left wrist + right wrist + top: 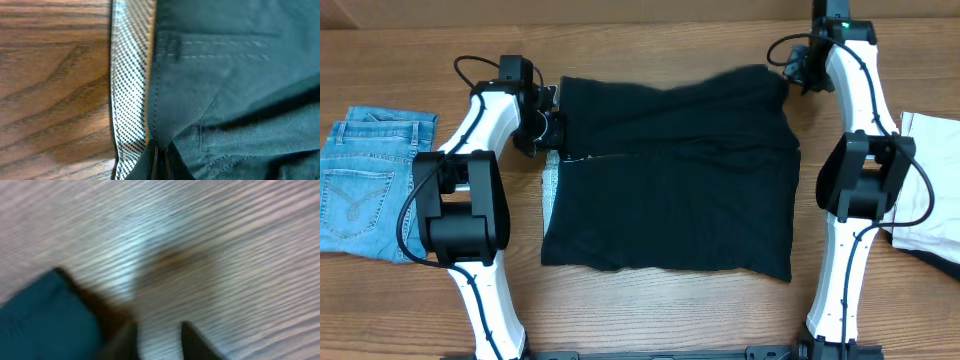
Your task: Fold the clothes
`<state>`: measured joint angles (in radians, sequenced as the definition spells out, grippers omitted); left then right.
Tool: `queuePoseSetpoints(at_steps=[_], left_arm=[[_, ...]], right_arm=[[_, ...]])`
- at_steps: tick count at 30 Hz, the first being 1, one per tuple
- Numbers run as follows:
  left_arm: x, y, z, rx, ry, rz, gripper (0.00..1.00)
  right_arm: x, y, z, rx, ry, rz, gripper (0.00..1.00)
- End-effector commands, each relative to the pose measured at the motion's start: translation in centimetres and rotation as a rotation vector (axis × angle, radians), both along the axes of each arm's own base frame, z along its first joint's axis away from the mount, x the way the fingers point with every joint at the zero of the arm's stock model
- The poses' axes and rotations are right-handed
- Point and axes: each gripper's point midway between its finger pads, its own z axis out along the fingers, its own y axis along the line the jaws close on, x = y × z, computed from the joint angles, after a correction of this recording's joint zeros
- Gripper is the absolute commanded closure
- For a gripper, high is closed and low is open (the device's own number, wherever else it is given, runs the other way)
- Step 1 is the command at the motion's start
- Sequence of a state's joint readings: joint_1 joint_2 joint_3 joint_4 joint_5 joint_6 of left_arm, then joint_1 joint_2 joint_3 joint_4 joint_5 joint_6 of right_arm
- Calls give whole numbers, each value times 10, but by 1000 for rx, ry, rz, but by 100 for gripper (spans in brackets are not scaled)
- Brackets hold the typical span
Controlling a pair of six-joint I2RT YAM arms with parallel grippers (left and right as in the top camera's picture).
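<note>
Lying spread at the centre of the wooden table (650,320), the black garment (670,190) is pinched at its 10 o'clock corner by the left gripper (550,126) — its fingers are closed tight on the fabric. The right gripper (792,72) is seen at the 2 o'clock corner, fingers parted over bare wood, nothing gripped. Denim jeans (365,180) are seen at 9 o'clock — white cloth (930,180) at 3.

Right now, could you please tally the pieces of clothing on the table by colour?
Black: 1, the shorts
Blue: 1, the jeans
White: 1, the cloth at the right edge
Total: 3
Not counted: the checked strip under the shorts' left edge, unclear whether separate.
</note>
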<state>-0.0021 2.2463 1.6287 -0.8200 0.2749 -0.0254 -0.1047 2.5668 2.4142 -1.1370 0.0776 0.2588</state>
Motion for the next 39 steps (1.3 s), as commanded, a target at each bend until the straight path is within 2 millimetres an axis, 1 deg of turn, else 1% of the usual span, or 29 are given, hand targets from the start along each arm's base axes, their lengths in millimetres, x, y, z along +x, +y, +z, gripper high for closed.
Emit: queuePoseSetpoints(at_steps=[1, 2, 5, 6, 8, 9, 10, 11, 12, 13, 14, 15, 17, 19, 20, 22, 23, 25, 27, 29, 32, 34, 35, 36, 37, 38, 39], left_arm=[[-111, 27, -115, 152, 429, -13, 95], [-111, 27, -114, 152, 429, -13, 96], [-107, 27, -104, 152, 433, -13, 96], [-99, 27, -92, 152, 418, -12, 96], [-82, 27, -69, 152, 372, -9, 95], [-72, 27, -53, 151, 339, -6, 92], [-64, 27, -34, 152, 305, -4, 87], [-58, 27, -17, 152, 278, -2, 76], [-52, 27, 6, 154, 236, 1, 59], [-50, 28, 21, 156, 206, 4, 46], [-47, 28, 36, 158, 173, 8, 36], [-45, 29, 53, 159, 136, 13, 33], [-47, 32, 83, 155, 89, 54, 31], [-55, 33, 105, 151, 79, 90, 31], [-58, 33, 111, 152, 75, 90, 31], [-65, 32, 115, 150, 93, 88, 32], [-75, 31, 115, 144, 130, 85, 34], [-87, 29, 116, 147, 177, 77, 38], [-93, 25, 123, 148, 181, 62, 38], [-103, 21, 134, 149, 189, 65, 37], [-124, 16, 154, 151, 213, 87, 37], [-143, 13, 166, 151, 210, 85, 36], [-152, 11, 169, 150, 206, 90, 35], [-161, 9, 171, 149, 201, 91, 35], [-172, 8, 171, 146, 200, 96, 34], [-185, 4, 168, 135, 198, 89, 33], [-199, 1, 164, 118, 204, 82, 33]], right_arm=[[5, -3, 37, 8, -72, 61, 58], [4, -1, 42, 3, -72, 75, 57], [-4, 0, 70, 2, -92, 73, 57], [-11, 0, 87, -1, -100, 72, 57], [-25, 0, 104, 2, -85, 68, 57], [-38, 2, 110, 16, -53, 70, 57], [-50, 2, 112, 22, -16, 71, 56], [-62, 1, 111, 28, 24, 66, 54], [-77, -2, 109, 38, 80, 56, 52], [-84, -4, 107, 44, 110, 49, 50], [-92, -6, 105, 50, 138, 41, 48], [-102, -9, 104, 59, 176, 38, 46], [-116, -12, 102, 83, 227, 34, 46], [-130, -18, 102, 103, 276, 17, 47], [-132, -21, 103, 107, 277, 13, 47], [-133, -18, 111, 147, 249, 26, 47], [-133, -13, 120, 179, 220, 44, 47], [-140, -11, 137, 177, 192, 45, 47], [-158, -7, 152, 174, 186, 45, 47], [-178, -2, 158, 179, 200, 44, 47], [-216, 13, 160, 225, 244, 48, 47], [-242, 29, 158, 291, 271, 54, 46], [-251, 35, 157, 311, 281, 58, 46], [-263, 39, 154, 320, 297, 59, 40], [-275, 44, 150, 329, 309, 60, 23], [-284, 51, 147, 360, 308, 65, 16], [-293, 59, 143, 394, 303, 69, 0]])
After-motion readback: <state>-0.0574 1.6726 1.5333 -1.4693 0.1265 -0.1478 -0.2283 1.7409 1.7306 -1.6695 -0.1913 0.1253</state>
